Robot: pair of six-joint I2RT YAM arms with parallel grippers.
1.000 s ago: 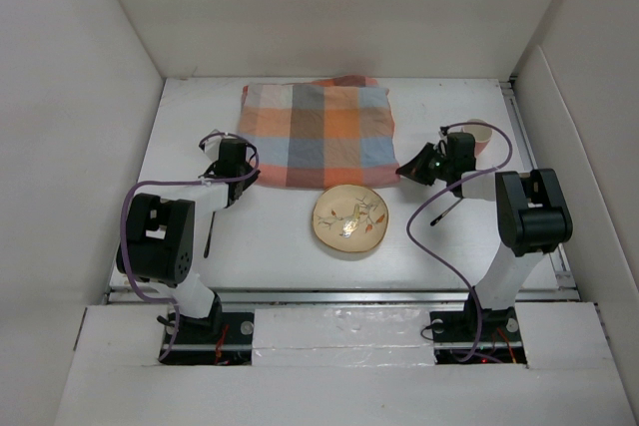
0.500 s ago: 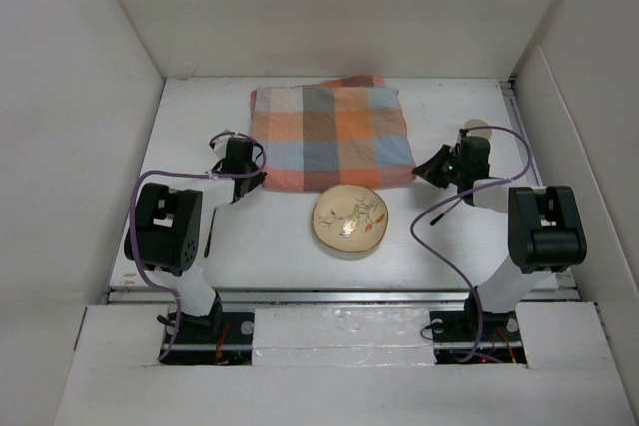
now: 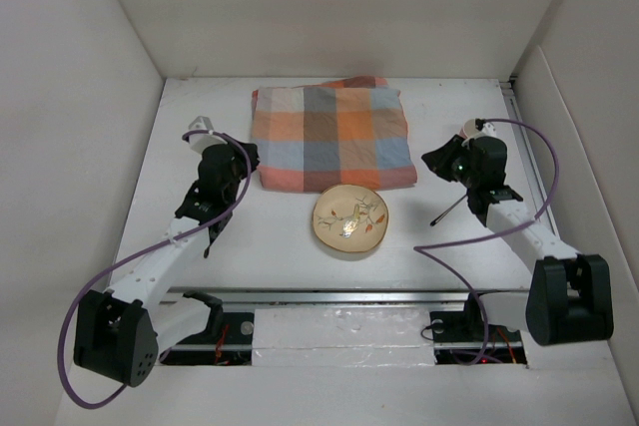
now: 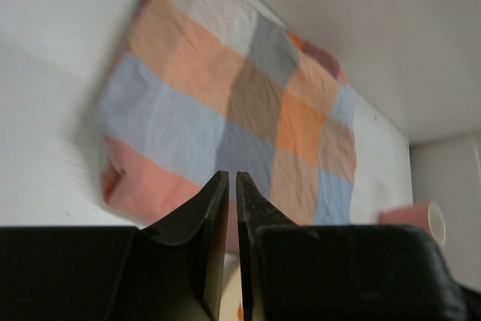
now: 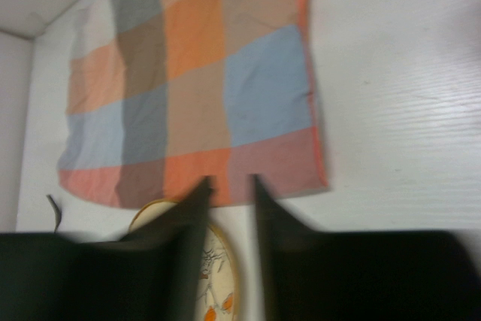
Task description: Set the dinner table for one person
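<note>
Orange-checked cloth (image 3: 332,137), plate (image 3: 350,221) on dinner table (image 3: 270,241)

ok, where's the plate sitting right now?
Top view: the floral plate sits around the middle of the dinner table, between the two arms. It lies just on the near side of the checked cloth, its far rim at the cloth's near edge.

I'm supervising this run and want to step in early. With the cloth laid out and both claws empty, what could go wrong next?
1. The plate sits at the checked cloth's near edge; sliding it on could ruck the cloth.
2. The pink cup stands close beside the right claw; a swing might tip it.
3. The thin dark utensil lies flat on the dinner table; a pinch may slip off.
</note>
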